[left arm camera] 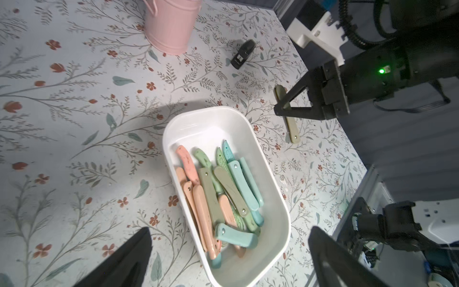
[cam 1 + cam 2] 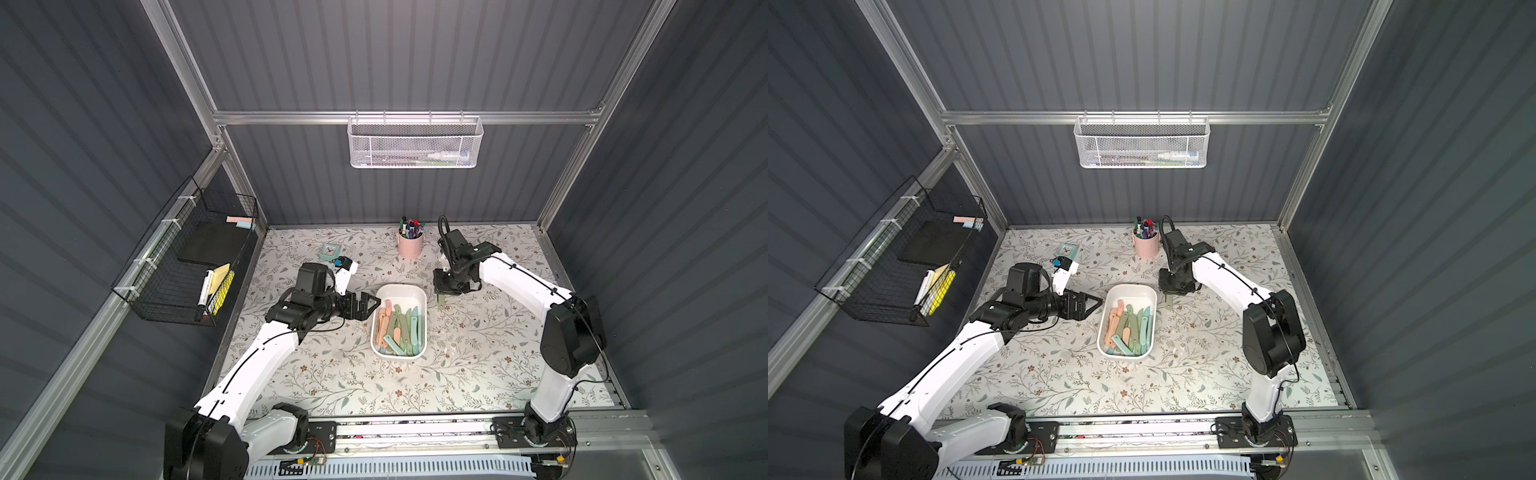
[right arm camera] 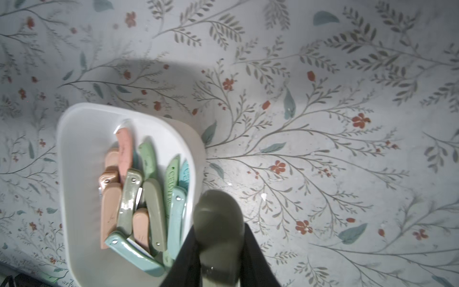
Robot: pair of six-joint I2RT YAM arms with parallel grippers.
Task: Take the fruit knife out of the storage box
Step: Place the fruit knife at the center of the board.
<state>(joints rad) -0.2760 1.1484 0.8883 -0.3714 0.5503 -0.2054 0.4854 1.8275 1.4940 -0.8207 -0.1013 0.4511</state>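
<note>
— Where is our fruit knife (image 1: 292,131)?
— Outside the storage box (image 2: 399,292). Our right fingers (image 1: 298,111) pinch the olive knife, and it hangs over the worktop (image 2: 478,332), just beside the box's far right corner.
— And our left fingers (image 1: 129,258)?
— Spread wide, holding nothing, near the box's left rim.

Mid-worktop, the right gripper (image 2: 441,294) pinches an olive fruit knife (image 2: 441,304) just beside the storage box (image 2: 400,291); the left gripper (image 2: 371,308), jaws spread, hovers at its opposite rim.
</note>
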